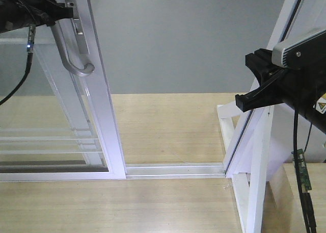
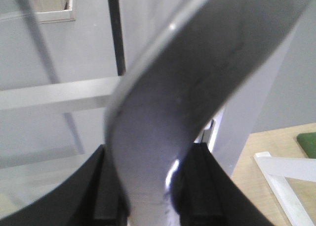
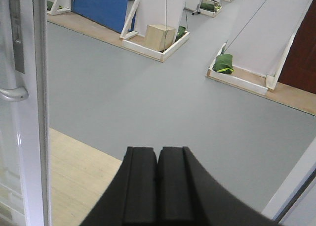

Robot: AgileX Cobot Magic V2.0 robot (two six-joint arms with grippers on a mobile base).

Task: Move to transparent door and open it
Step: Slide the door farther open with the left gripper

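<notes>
The transparent door (image 1: 104, 105) stands at the left of the front view. It is a white-framed glass panel with thin white horizontal bars low down. Its curved grey bar handle (image 1: 71, 54) hangs by the frame's right stile. My left gripper (image 1: 60, 12) is shut on the upper part of that handle. In the left wrist view the handle (image 2: 168, 117) fills the frame, clamped between the two black fingers (image 2: 101, 191). My right gripper (image 1: 253, 82) hovers at the right, away from the door, shut on nothing. In the right wrist view its pads (image 3: 140, 181) meet, with the door frame (image 3: 32, 117) at the left.
A gap lies between the door's stile and the slanted white-framed panel (image 1: 254, 156) on the right, with a floor track (image 1: 173, 169) across it. Beyond is pale wood flooring, then grey floor. Farther off are a blue panel (image 3: 101, 6), a wooden box (image 3: 160, 36) and green bags (image 3: 224, 64).
</notes>
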